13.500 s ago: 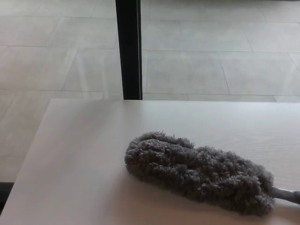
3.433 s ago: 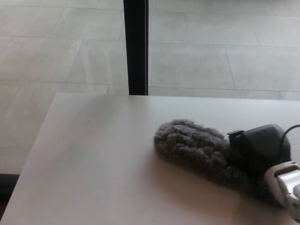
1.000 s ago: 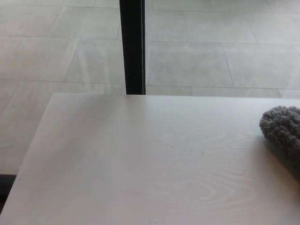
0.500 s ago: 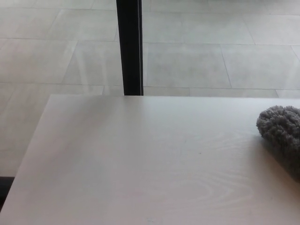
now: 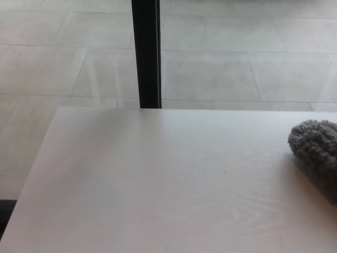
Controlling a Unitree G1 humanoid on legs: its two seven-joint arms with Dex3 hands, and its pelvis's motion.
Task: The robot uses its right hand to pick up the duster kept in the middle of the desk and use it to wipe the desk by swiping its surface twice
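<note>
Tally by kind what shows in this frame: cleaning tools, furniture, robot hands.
Cleaning tools: 1, the fluffy grey duster, cut off at the right edge.
Furniture: 1, the pale wood-grain desk.
Robot hands: 0 in view.
Total: 2

One duster (image 5: 317,150), one desk (image 5: 158,184)

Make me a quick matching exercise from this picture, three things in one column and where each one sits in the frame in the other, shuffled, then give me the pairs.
Things:
1. duster
2. desk
3. black post

Places:
A. fills the lower part of the picture
B. at the right edge, partly cut off, lying on the desk
C. upright beyond the desk's far edge, in front of the tiled floor

Pairs: 1-B, 2-A, 3-C
</note>
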